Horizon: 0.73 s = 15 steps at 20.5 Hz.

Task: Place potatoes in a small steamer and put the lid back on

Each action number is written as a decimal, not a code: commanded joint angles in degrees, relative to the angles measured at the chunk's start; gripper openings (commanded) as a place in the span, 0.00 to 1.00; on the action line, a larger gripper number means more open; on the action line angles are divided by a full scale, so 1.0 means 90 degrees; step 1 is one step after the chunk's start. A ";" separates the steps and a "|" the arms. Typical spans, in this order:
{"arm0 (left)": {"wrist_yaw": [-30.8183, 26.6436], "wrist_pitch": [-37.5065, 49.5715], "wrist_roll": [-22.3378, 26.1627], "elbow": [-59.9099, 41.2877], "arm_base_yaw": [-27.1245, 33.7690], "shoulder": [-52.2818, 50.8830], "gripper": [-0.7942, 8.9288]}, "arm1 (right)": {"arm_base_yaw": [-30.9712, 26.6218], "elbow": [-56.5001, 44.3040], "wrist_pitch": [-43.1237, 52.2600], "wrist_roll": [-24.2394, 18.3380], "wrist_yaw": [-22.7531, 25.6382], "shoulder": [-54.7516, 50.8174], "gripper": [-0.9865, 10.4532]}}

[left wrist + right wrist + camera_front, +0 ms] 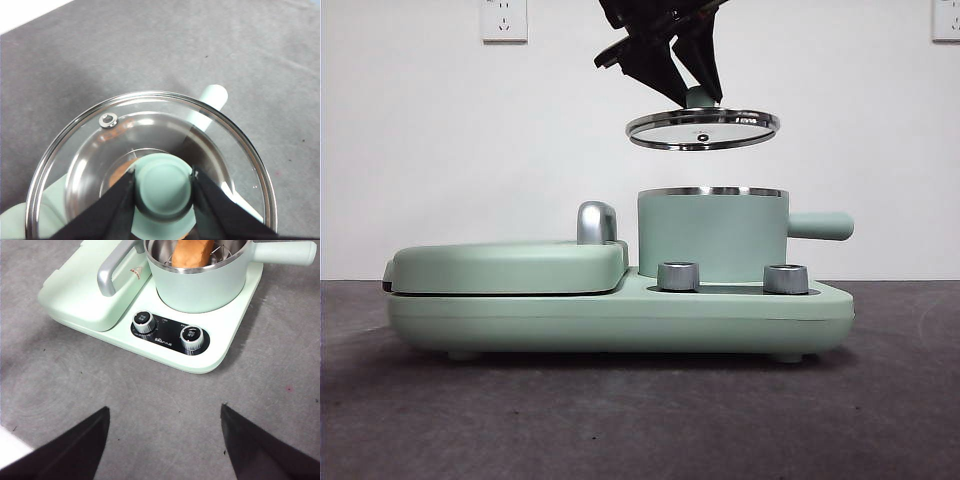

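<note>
Lid held by knob in left hand, above steamer; bread inside; right hand open, apart.

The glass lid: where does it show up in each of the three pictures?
Front view: lid hangs tilted above the steamer, held by its knob.
Left wrist view: lid fills the picture; left gripper clamps its knob.
Right wrist view: not in it.
Shared landmark: the steamer's side handle.
</note>
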 commanded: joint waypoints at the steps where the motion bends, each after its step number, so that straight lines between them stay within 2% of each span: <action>1: -0.0002 0.0177 0.0104 0.0175 -0.0068 0.0041 0.13 | 0.0039 0.0039 0.0078 0.0083 0.0007 0.0041 0.39; 9: -0.0007 0.0270 0.0097 0.0175 -0.0160 0.0459 0.13 | 0.0039 0.0039 0.0321 0.0194 0.0002 0.0041 0.39; 12: -0.0318 0.0257 0.0102 0.0175 -0.0155 0.0571 0.13 | 0.0041 0.0039 0.0316 0.0221 0.0002 0.0041 0.39; 15: -0.0318 0.0267 0.0100 0.0175 -0.0155 0.0571 0.13 | 0.0039 0.0039 0.0333 0.0221 0.0005 0.0041 0.39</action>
